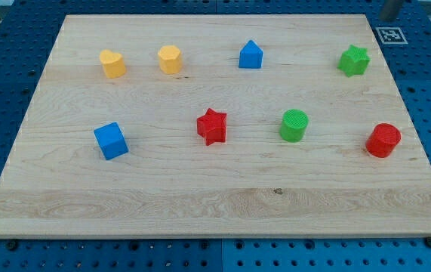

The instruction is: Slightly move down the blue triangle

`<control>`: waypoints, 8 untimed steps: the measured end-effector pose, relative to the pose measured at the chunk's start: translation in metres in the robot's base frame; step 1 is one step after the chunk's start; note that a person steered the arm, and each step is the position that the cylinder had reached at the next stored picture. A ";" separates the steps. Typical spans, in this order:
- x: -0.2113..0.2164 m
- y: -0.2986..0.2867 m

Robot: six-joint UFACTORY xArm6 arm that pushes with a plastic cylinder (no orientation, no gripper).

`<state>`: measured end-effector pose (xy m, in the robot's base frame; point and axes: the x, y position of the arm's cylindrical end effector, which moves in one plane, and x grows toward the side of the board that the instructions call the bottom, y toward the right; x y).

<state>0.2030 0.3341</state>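
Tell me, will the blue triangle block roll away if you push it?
Probably not: the blue triangle block sits on a flat base, so it should slide on the smooth wooden board. Its pointed shape might make it twist. My tip is at the view's top right corner.

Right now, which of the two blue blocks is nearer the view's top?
The blue triangle, in the top row between the yellow blocks and the green star. The blue cube sits lower, at the view's left.

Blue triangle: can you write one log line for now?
blue triangle: top middle, untouched | my tip: top right corner, off the board | red star: below it, apart
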 end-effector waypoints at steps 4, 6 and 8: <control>0.071 -0.109; 0.073 -0.274; 0.135 -0.311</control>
<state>0.3379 0.0228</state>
